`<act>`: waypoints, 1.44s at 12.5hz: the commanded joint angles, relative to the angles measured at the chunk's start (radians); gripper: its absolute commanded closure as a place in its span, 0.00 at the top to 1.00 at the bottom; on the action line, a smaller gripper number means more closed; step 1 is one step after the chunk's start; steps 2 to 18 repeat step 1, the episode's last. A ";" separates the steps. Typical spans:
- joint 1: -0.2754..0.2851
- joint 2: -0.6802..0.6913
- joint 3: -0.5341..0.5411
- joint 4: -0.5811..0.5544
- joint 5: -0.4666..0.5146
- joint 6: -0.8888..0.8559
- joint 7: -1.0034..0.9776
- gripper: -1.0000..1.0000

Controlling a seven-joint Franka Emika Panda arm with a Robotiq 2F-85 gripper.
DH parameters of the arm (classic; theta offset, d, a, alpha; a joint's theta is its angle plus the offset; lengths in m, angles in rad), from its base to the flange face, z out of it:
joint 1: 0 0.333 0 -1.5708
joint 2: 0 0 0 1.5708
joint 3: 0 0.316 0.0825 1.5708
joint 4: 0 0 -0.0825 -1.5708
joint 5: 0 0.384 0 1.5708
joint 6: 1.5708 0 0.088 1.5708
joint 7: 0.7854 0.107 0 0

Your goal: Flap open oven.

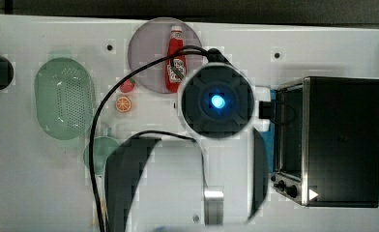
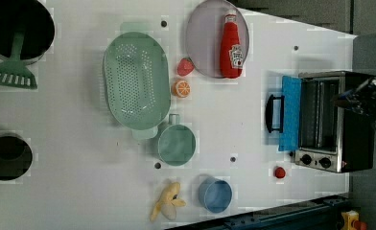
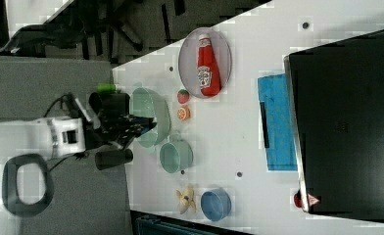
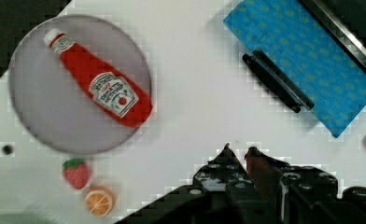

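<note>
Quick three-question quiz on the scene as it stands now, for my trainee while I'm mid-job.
1. True or false: the oven has its blue door flapped down, open.
2. What lies on the grey plate? A) banana B) ketchup bottle C) spatula
3. Fill in: in the left view, the orange slice sits just beside the rim of the green ____.

Key: 1 true; 2 B; 3 colander.

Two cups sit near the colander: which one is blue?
The blue cup beside the banana, near the table edge; the other cup, touching the colander, is green.
</note>
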 commanded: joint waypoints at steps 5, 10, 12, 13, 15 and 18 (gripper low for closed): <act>-0.006 -0.036 0.010 0.010 0.028 -0.044 0.033 0.17; -0.006 -0.036 0.010 0.010 0.028 -0.044 0.033 0.17; -0.006 -0.036 0.010 0.010 0.028 -0.044 0.033 0.17; -0.006 -0.036 0.010 0.010 0.028 -0.044 0.033 0.17; -0.006 -0.036 0.010 0.010 0.028 -0.044 0.033 0.17; -0.006 -0.036 0.010 0.010 0.028 -0.044 0.033 0.17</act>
